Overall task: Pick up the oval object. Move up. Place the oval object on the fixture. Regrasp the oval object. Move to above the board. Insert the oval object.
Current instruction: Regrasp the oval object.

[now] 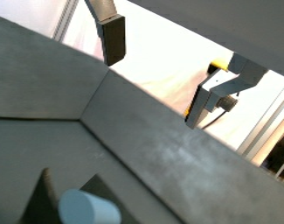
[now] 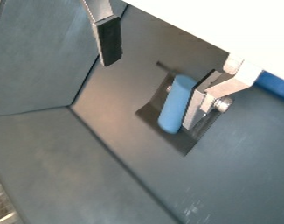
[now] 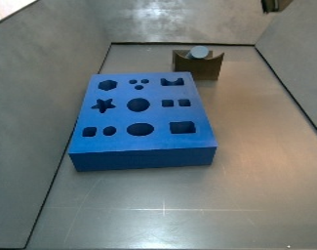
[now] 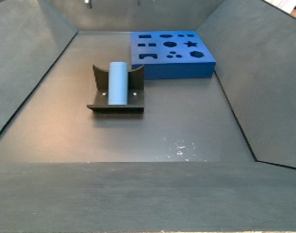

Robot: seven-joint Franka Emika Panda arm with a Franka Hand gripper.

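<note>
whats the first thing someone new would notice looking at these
The big blue board, full of shaped holes, dominates the grey floor. Beside it, apart, the pale blue oval object lies in the fixture. The pincer hangs open above the fixture, holding nothing.

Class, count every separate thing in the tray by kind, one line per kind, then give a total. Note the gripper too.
Oval object: 1, resting in the fixture
Fixture: 1
Board: 1
Gripper: 1, above the fixture, jaws apart and holding nothing
Total: 4
</note>
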